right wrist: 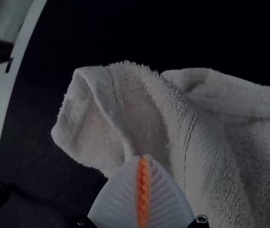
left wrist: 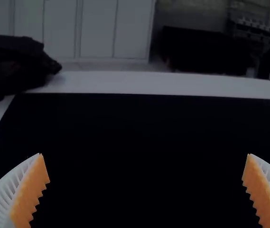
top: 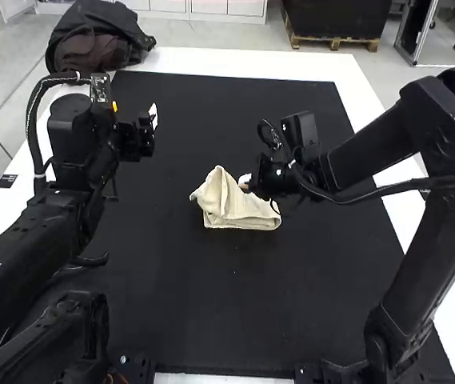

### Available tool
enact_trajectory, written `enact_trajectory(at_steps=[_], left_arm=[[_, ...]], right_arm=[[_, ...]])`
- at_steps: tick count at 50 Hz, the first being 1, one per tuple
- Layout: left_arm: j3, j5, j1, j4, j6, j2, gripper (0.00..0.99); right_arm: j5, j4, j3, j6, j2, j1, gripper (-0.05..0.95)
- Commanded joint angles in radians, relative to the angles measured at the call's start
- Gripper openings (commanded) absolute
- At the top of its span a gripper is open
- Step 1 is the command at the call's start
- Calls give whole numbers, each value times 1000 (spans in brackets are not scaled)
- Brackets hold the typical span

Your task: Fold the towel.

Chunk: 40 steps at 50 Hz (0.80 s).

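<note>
The cream towel (top: 239,210) lies bunched and partly folded near the middle of the black mat, with a raised peak at its left part. My right gripper (top: 245,182) is at the towel's far side. In the right wrist view, my right gripper (right wrist: 143,156) is shut on a pinched part of the towel (right wrist: 210,156), where creases meet the fingertips; a loose flap stands beside them. My left gripper (top: 153,114) is held to the left of the towel and farther back, apart from it. The left wrist view has my left gripper (left wrist: 144,154) wide open with nothing between its pads.
The black mat (top: 235,312) covers most of the white table (top: 243,60). A dark bag (top: 95,40) rests at the table's far left corner. The right arm reaches in over the mat's right side, and the left arm stands along its left side.
</note>
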Motion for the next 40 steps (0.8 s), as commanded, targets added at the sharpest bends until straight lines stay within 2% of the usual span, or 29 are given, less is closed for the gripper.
enact_trajectory(at_steps=[1, 17, 40], left_arm=[[-24, -5, -8, 9, 13, -19, 957], [-24, -5, -14, 9, 13, -19, 957], [-24, -6, -20, 9, 13, -22, 957]], right_arm=[[-5, 24, 1, -10, 17, -1, -7], [1, 60, 11, -8, 92, 27, -7], [1, 63, 56, -4, 155, 71, -7]])
